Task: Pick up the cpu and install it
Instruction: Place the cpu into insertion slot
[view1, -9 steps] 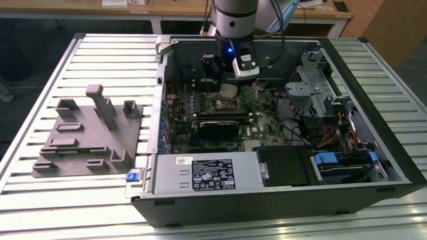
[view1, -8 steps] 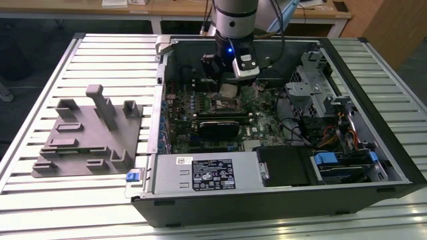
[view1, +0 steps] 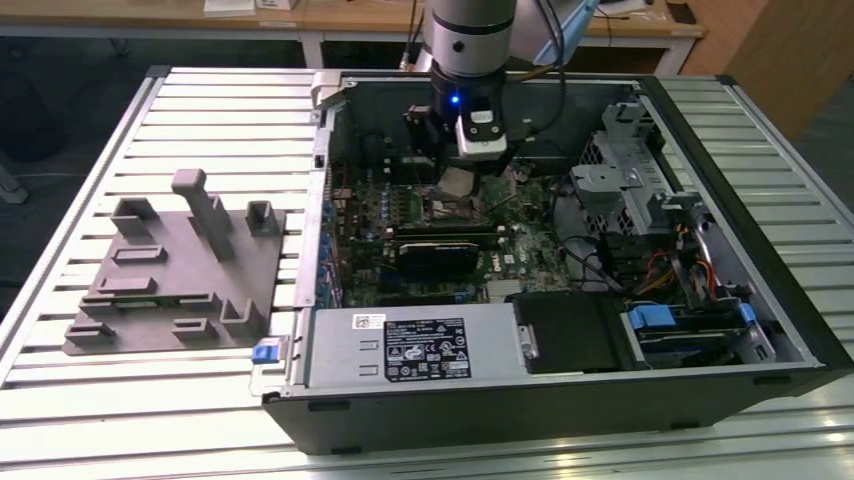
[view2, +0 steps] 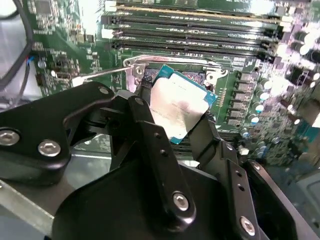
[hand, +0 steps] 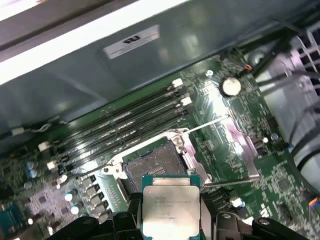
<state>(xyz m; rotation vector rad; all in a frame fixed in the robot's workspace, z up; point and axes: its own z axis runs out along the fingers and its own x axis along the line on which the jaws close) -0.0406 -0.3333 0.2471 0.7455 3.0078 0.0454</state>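
Note:
The cpu (view1: 458, 181), a flat square chip with a silvery top and a green rim, hangs tilted just above the motherboard inside the open computer case (view1: 747, 300). My gripper (view1: 461, 178) is shut on it, with black fingers (view2: 145, 120) pressing two opposite edges. In both wrist views the cpu (view2: 179, 107) (hand: 171, 206) sits between the fingers, close over the open socket (hand: 150, 167). The socket's metal load frame (view2: 175, 64) is swung open and its thin lever (hand: 210, 122) stands out to the side. The gripper (view2: 175, 117) (hand: 171, 216) is apart from the board.
Memory slots (hand: 120, 125) run beside the socket. A silver power-supply box (view1: 414, 345) fills the case's near side and a drive cage (view1: 641, 180) stands at the exterior view's right. A grey fixture block (view1: 174, 270) lies on the slatted table (view1: 160, 400) at the exterior view's left.

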